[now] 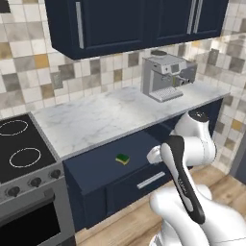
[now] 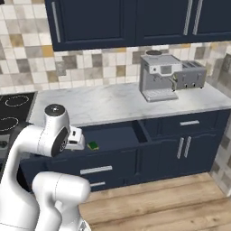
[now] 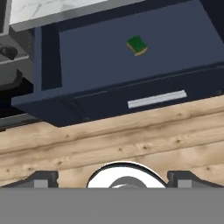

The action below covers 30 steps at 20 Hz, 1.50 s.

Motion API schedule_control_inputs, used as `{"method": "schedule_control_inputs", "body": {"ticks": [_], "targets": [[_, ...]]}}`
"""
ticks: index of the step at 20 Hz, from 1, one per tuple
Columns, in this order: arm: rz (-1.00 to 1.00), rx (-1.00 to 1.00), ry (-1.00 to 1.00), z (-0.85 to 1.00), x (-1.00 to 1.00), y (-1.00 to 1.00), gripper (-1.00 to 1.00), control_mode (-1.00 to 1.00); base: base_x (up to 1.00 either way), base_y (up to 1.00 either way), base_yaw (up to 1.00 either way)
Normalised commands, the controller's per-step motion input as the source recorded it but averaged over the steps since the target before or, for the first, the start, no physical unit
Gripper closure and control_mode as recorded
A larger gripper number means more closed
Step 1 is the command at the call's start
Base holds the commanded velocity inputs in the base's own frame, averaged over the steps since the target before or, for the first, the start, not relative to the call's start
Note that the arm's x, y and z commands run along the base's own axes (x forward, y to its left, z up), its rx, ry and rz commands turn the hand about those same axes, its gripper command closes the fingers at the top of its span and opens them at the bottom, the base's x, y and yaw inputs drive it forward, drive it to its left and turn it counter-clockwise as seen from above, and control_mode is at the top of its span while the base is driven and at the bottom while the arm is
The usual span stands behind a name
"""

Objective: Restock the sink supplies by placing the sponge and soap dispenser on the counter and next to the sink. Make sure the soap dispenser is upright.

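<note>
The sponge [image 3: 137, 45], green with a yellow edge, lies on the floor of an open navy drawer [image 3: 100, 61] under the white marble counter [image 1: 105, 117]. The base views show the sponge [image 1: 122, 158] [image 2: 93, 145] near the drawer's middle. My gripper [image 3: 113, 180] is open, its fingertips [image 3: 42, 179] spread wide with nothing between them. It hangs in front of the drawer, above the wooden floor and well short of the sponge. The hand [image 2: 76, 138] sits just left of the sponge in the right base view. The soap dispenser and the sink are out of view.
A steel coffee machine [image 1: 166, 77] and a toaster [image 2: 191, 74] stand at the counter's right end. A black stove [image 1: 19, 144] adjoins the counter on the left. Navy upper cabinets [image 1: 120, 24] hang overhead. The drawer front carries a silver handle [image 3: 156, 99].
</note>
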Motion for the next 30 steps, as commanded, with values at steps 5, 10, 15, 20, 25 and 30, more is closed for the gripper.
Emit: {"method": "schedule_control_inputs", "body": {"ticks": [5, 10, 15, 20, 25, 30], "targets": [[0.0, 0.0, 0.0, 0.0, 0.0, 0.0, -1.0, 1.0, 0.37, 0.1, 0.18], [0.0, 0.0, 0.0, 0.0, 0.0, 0.0, -1.0, 1.0, 0.4, 0.01, 0.0], [0.0, 0.0, 0.0, -0.03, 0.0, 0.0, -1.0, -1.0, 0.04, 0.0, 0.0], [0.0, 0.0, 0.07, -0.42, 0.45, -0.17, -1.0, -1.0, 0.0, 0.0, 0.0], [0.0, -0.01, 0.01, -0.62, 0.77, -0.01, -1.0, -1.0, 0.0, 0.0, 0.0], [0.0, -0.05, 0.02, -0.59, 0.79, 0.0, -1.0, -1.0, 0.0, 0.0, 0.0]]}}
